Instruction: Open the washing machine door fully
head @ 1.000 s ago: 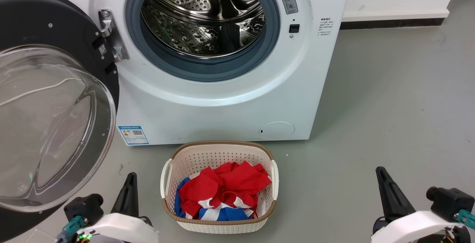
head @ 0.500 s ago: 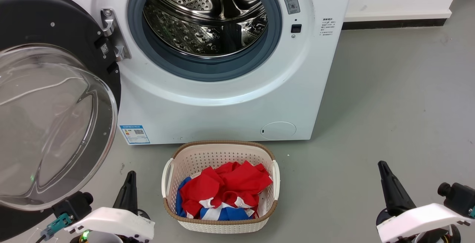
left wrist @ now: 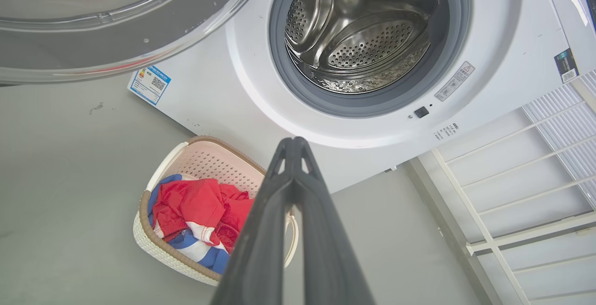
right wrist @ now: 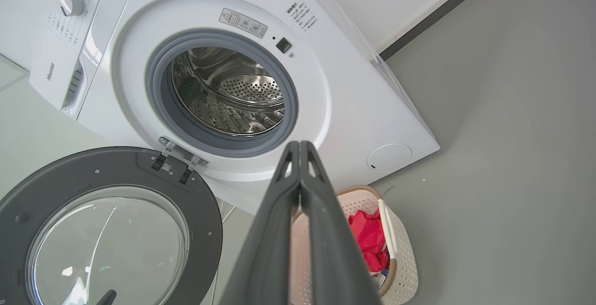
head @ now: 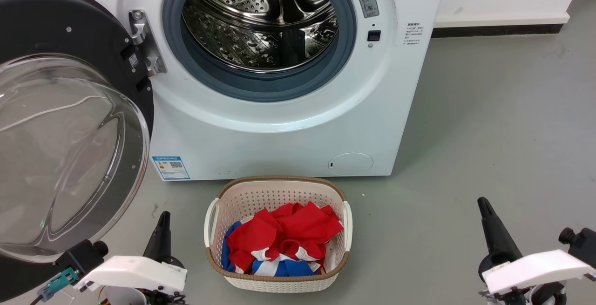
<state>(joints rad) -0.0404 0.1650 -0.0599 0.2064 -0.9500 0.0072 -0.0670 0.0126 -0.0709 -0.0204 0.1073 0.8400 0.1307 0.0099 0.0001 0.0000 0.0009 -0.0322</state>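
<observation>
Well, on the head view the washing machine door (head: 65, 132) hangs swung wide at nine o'clock, sitting no differently against the washing machine (head: 279, 132) than a second ago. My left gripper (head: 163, 219) at seven and right gripper (head: 484, 207) at five have both stayed at the same height, clear of it. I judge the opening done.

On the left wrist view the fingertips are pressed together on nothing, with the door's rim at eleven o'clock.

On the right wrist view I see the same empty pinch. The door lies open at eight o'clock, and the drum (right wrist: 228, 93) is bare.

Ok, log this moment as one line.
washing machine door: wide open | left gripper: shut, empty | right gripper: shut, empty | laundry basket: before washing machine | task: looks done
</observation>
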